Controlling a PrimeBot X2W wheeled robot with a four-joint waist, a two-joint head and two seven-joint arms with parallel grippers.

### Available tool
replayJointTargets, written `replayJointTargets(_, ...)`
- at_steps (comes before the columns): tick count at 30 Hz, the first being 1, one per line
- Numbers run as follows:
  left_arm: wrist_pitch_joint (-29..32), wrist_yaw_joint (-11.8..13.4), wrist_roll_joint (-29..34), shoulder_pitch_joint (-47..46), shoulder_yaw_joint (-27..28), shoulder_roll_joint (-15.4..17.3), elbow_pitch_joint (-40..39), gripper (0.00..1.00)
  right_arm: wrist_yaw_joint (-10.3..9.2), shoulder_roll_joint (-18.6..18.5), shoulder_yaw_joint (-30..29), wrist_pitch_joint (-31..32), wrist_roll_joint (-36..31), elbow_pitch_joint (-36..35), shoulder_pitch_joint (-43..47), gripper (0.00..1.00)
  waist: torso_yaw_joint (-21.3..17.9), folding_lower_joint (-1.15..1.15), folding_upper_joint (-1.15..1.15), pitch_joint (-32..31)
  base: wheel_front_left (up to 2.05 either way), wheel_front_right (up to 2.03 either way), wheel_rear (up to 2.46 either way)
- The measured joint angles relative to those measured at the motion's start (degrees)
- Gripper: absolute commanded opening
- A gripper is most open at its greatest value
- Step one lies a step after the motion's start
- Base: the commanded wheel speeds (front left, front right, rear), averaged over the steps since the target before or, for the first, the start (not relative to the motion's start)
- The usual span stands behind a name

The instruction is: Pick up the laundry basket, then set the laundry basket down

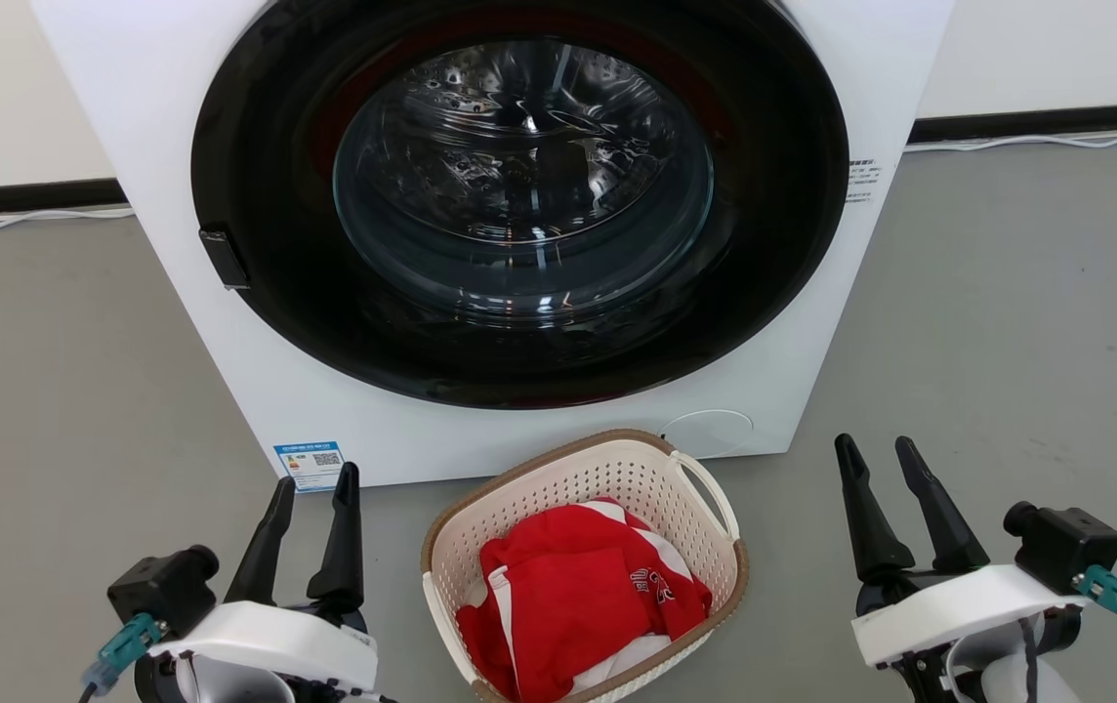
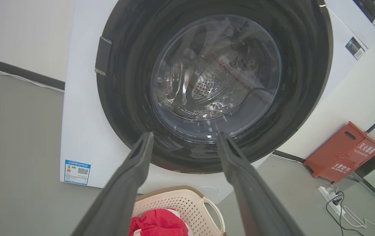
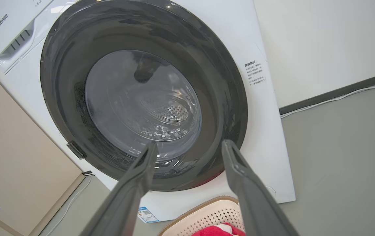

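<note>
laundry basket (image 1: pixel 617 478): 1 | washer (image 1: pixel 227 381): 1 | left hand (image 1: pixel 316 478) apart | right hand (image 1: pixel 874 444) apart

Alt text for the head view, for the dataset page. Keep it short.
A cream perforated laundry basket holding a red-and-white garment sits on the grey floor in front of a white front-loading washer with a round glass door. The left gripper and right gripper stand open at the basket's two sides, touching nothing.

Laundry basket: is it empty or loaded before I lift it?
Loaded, but not full. A crumpled red-and-white garment lies inside the laundry basket, below its brown rim, with bare perforated wall showing above the cloth.
</note>
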Motion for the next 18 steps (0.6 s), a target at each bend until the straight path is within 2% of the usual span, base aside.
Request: replayJointTargets(18, -3.22, 0.19, 10.65, -0.14, -1.26, 0.13, -1.14, 1.00, 0.01, -0.22, 0.73, -3.01, -10.94, 0.68, -0.94, 1.00, -0.29, 0.00, 0.00, 0.73, 0.00, 0.00, 0.00)
